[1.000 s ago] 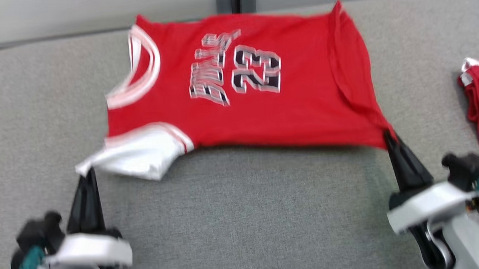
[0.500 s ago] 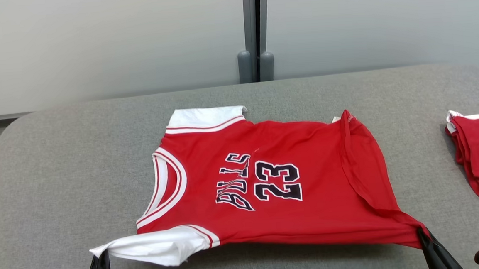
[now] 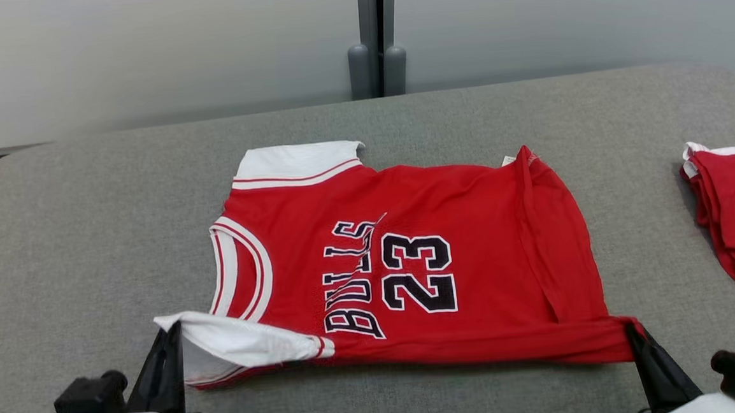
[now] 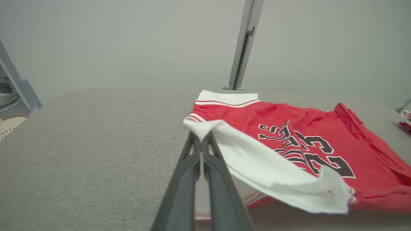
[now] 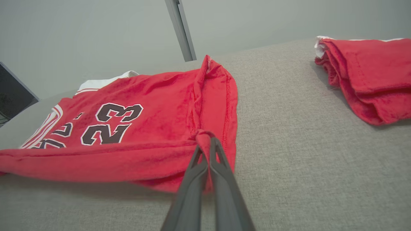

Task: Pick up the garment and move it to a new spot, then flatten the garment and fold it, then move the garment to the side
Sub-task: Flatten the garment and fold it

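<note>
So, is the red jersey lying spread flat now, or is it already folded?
Mostly spread, not folded: the jersey lies front up, but its near edge is lifted, pinched by the left gripper and right gripper.

Red jersey, grey surface
White sleeve trim, black white-edged "BULLS 23"; my jaws are dark.

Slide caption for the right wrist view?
Right gripper pinching a red jersey corner over grey surface, folded red garment beyond.
</note>
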